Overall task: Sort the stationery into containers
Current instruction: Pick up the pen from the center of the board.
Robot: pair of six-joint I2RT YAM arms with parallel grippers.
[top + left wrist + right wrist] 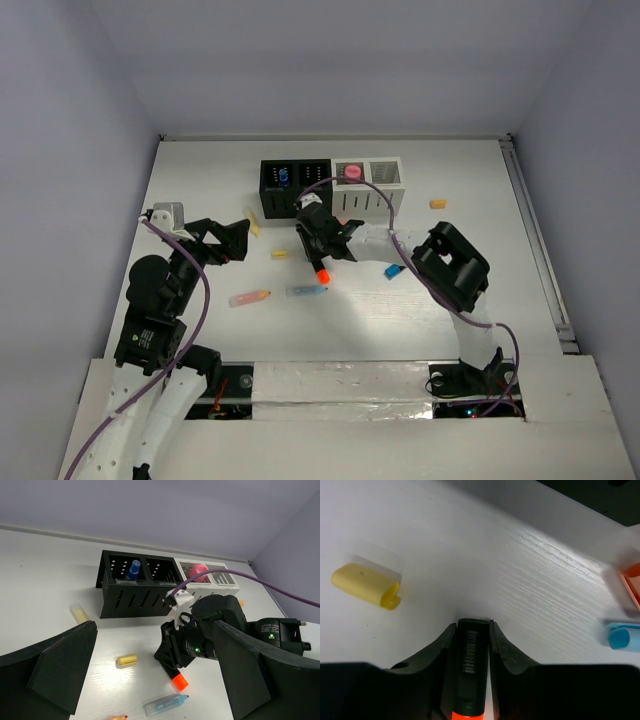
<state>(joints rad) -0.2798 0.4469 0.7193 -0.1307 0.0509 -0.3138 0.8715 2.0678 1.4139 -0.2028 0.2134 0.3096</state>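
The containers [330, 182] stand in a row at the back centre, two black on the left and two white on the right. A blue pen [284, 177] stands in the left black one and a pink piece [352, 172] sits in the first white one. My right gripper [319, 252] is shut on a black marker with an orange cap [321, 271], just in front of the containers; the right wrist view shows the marker [472, 655] between the fingers [438, 652]. My left gripper [236, 240] is open and empty, to the left of it. The containers also show in the left wrist view [135, 587].
Loose on the table: a yellow crayon [253, 222], a yellow eraser bit [280, 254], an orange-pink pen [249, 297], a blue highlighter [306, 291], a blue piece [394, 270] and an orange bit [438, 203] at the right. The right arm's purple cable arcs over the white containers.
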